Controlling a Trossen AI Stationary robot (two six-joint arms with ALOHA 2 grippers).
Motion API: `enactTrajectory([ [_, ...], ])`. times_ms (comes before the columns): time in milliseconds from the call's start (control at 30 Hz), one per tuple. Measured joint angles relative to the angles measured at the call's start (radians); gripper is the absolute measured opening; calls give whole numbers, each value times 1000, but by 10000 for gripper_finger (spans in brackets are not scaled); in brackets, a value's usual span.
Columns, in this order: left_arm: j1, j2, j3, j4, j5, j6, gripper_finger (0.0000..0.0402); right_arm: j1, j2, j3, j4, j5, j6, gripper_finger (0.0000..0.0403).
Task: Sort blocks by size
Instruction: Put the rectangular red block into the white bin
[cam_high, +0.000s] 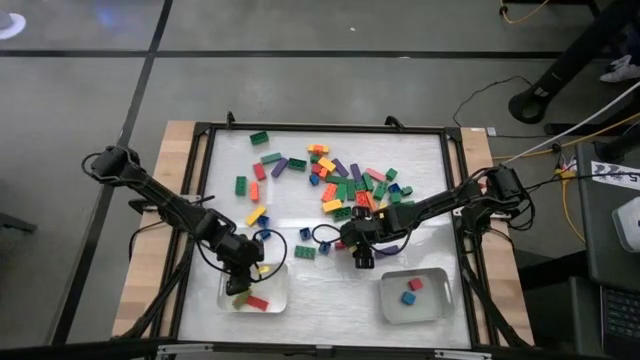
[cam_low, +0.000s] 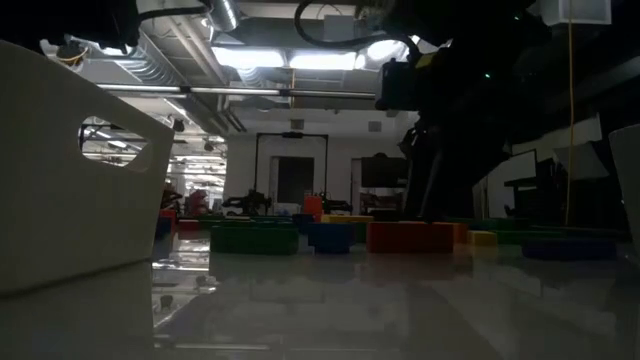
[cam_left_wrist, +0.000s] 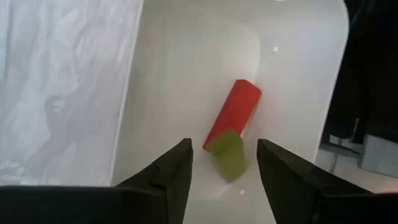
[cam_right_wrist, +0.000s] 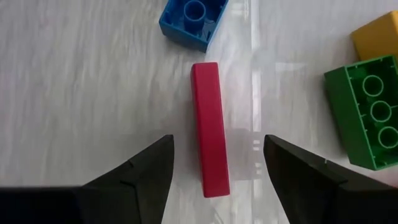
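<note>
My left gripper (cam_high: 247, 275) (cam_left_wrist: 224, 143) hangs open over the left tray (cam_high: 278, 296). In the tray lie a long red block (cam_left_wrist: 235, 112) and an olive-green block (cam_left_wrist: 229, 158). The olive one shows between my fingertips, clear of both. My right gripper (cam_high: 361, 256) (cam_right_wrist: 217, 138) points down, open, over a long red block (cam_right_wrist: 210, 124) lying on the white table. One finger stands off each long side without touching. The pile of blocks (cam_high: 345, 180) lies spread across the middle of the table.
The right tray (cam_high: 440, 300) holds a red block (cam_high: 415, 284) and a blue one (cam_high: 408, 298). Near my right gripper lie a blue block (cam_right_wrist: 193, 18), a green block (cam_right_wrist: 364, 112) and a yellow one (cam_right_wrist: 379, 34). A black frame (cam_high: 200, 200) rims the table.
</note>
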Motion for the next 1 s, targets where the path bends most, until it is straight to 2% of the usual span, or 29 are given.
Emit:
enactTrajectory([
  [233,7,4,0,22,-1,57,171,-15,14,0,-2,0,-1,248],
  [467,7,4,0,45,0,58,167,-28,85,1,13,-52,-1,248],
  [567,7,4,0,45,0,58,167,-26,94,2,20,-52,-2,236],
  [700,7,4,0,44,-1,74,166,-26,96,2,25,-53,-3,188],
  [933,7,4,0,44,-62,105,166,-26,95,10,22,-52,0,63],
  [1000,9,4,0,44,-80,107,166,-26,96,31,8,-52,0,56],
])
